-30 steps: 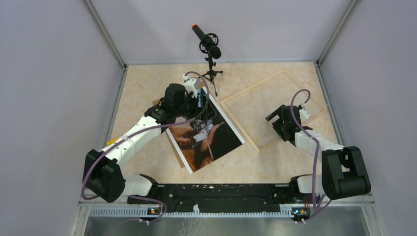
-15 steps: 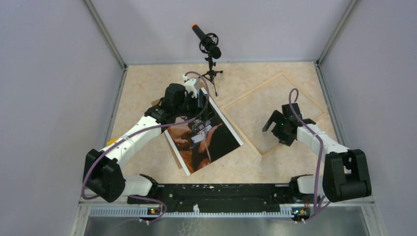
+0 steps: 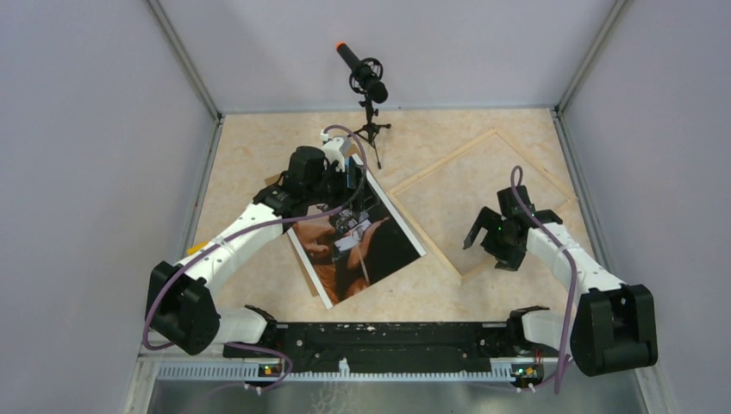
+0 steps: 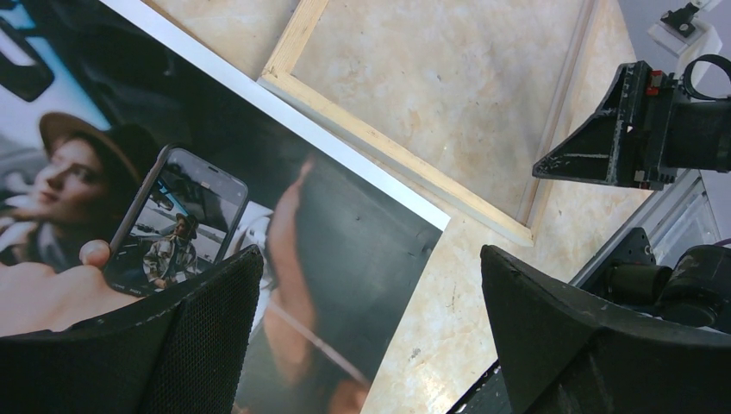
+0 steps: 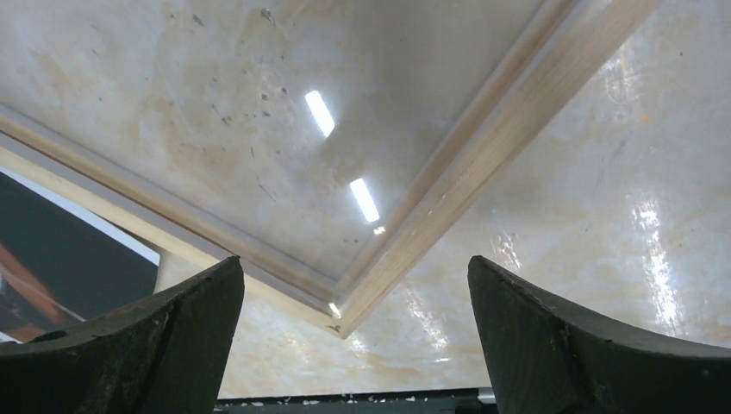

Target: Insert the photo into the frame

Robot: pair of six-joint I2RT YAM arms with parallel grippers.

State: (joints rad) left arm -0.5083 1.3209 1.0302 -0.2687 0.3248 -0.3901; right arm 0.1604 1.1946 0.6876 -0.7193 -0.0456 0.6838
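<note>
The photo (image 3: 358, 246) lies picture-up on the table, a dark print of people with white margins, also filling the left of the left wrist view (image 4: 328, 241). Its right edge runs close along the frame's left rail. The frame (image 3: 441, 155) is a pale wood rectangle lying flat to the right, turned like a diamond. My left gripper (image 3: 352, 191) hovers open over the photo's far part, jaws wide and empty (image 4: 371, 252). My right gripper (image 3: 488, 250) hangs open above the frame's near corner (image 5: 362, 306), nothing between its fingers (image 5: 355, 259).
A microphone on a small tripod (image 3: 368, 86) stands at the back centre, just beyond the photo's far corner. A strip of brown board (image 3: 303, 263) pokes out under the photo's left edge. Grey walls close in on the left, back and right.
My right arm has swung toward the near side, carrying its open gripper from over the frame's inside to its near corner. The photo has shifted slightly left. The left arm has barely moved.
</note>
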